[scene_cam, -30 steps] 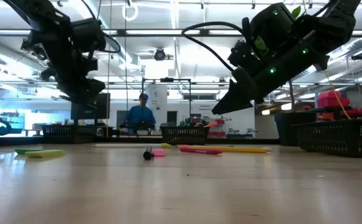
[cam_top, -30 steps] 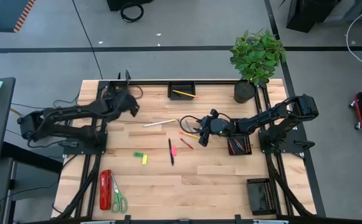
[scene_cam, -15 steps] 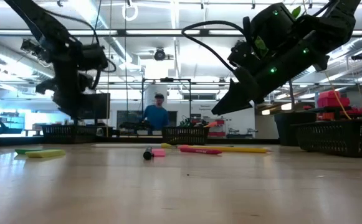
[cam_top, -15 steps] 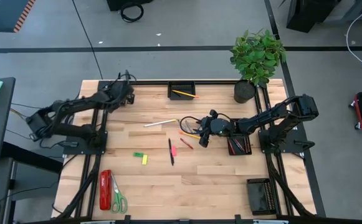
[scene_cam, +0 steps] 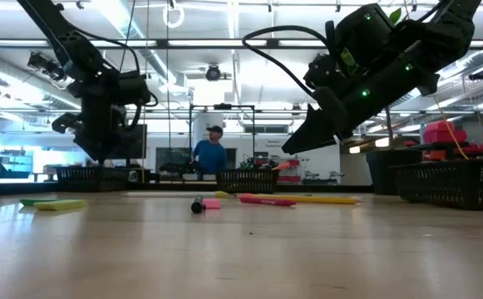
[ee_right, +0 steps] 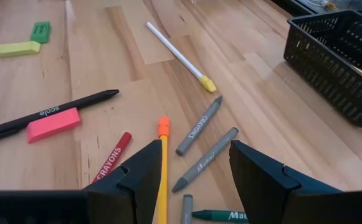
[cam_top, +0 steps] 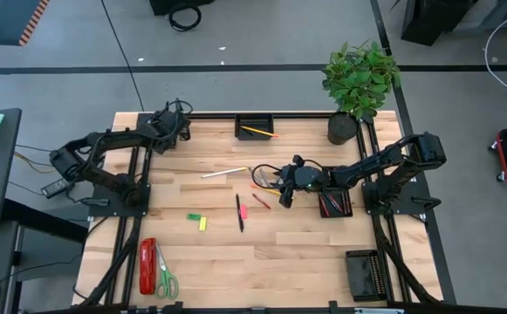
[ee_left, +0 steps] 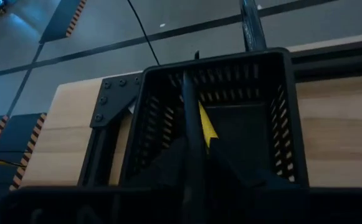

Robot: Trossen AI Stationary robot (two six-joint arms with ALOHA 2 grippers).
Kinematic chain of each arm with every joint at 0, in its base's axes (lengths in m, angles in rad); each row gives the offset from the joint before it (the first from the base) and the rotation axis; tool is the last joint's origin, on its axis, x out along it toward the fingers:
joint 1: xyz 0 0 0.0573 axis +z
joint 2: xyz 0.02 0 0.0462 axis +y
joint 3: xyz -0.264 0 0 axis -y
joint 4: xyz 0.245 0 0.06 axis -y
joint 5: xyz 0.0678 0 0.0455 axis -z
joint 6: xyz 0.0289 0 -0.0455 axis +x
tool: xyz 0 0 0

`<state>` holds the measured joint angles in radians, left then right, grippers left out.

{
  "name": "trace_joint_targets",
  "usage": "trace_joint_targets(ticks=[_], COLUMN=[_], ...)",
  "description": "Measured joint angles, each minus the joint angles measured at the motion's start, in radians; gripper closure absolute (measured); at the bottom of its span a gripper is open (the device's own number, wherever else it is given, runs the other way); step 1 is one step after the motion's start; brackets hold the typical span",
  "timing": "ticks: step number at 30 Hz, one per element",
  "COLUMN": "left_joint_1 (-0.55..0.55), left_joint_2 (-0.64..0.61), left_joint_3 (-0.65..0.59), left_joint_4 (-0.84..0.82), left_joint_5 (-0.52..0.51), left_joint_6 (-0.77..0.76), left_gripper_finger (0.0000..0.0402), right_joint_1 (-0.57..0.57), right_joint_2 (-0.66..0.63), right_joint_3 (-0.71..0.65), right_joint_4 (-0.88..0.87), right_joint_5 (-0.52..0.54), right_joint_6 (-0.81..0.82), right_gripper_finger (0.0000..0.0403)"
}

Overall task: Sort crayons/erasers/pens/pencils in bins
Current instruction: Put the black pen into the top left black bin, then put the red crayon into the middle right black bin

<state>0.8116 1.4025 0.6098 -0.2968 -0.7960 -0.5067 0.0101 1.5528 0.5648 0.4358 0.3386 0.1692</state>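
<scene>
My left gripper (cam_top: 173,125) is at the table's far left corner, above a black mesh bin (ee_left: 280,124), and is letting go of a thin dark pen (ee_left: 190,118). A yellow piece (ee_left: 207,127) shows beside the pen inside the bin. My right gripper (cam_top: 281,196) hovers open above loose sticks at mid-table. Between its fingers in the right wrist view lies an orange pencil (ee_right: 162,155). A red crayon (ee_right: 112,158) and grey crayons (ee_right: 200,124) lie beside it. A black pen (ee_right: 43,115), a pink eraser (ee_right: 53,124) and a white pen (ee_right: 177,56) lie flat on the table. My left gripper is releasing the dark pen (ee_left: 192,155) from between its two fingers, which come from above, slanting toward the far edge. The pen sticks out past the fingertips, over the inside of the bin and clear of it. The fingers hide which part of the pen they are on.
A bin (cam_top: 255,126) with a yellow pencil is at the far middle, and a bin (cam_top: 334,203) holding red sticks is right of my right gripper. Another bin (cam_top: 363,272) is near right. Green and yellow erasers (cam_top: 199,220), a red stapler (cam_top: 147,266), scissors (cam_top: 164,275) and a plant pot (cam_top: 342,128) are also here.
My left gripper has gone toward the table's far left corner and now hangs over the corner bin. My right gripper has kept still.
</scene>
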Motion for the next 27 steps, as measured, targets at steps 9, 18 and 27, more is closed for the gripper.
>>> trace_joint_targets(ticks=[9,18,27], left_joint_1=[-0.016,-0.234,-0.564], left_joint_2=[-0.008,-0.113,-0.098], left_joint_3=[0.0,0.0,0.0], left_joint_4=[-0.011,0.007,0.054], left_joint_5=[0.04,0.246,0.548], left_joint_6=[0.089,0.367,0.565], left_gripper_finger=[0.0263,0.0247,0.0274], right_joint_1=[-0.001,-0.001,-0.001], right_joint_2=[0.0,0.0,0.0], right_joint_3=[0.0,0.0,0.0], right_joint_4=[0.0,0.0,0.0], right_joint_5=[0.0,0.0,0.0], right_joint_6=[0.0,-0.004,0.044], right_gripper_finger=[0.021,0.021,0.021])
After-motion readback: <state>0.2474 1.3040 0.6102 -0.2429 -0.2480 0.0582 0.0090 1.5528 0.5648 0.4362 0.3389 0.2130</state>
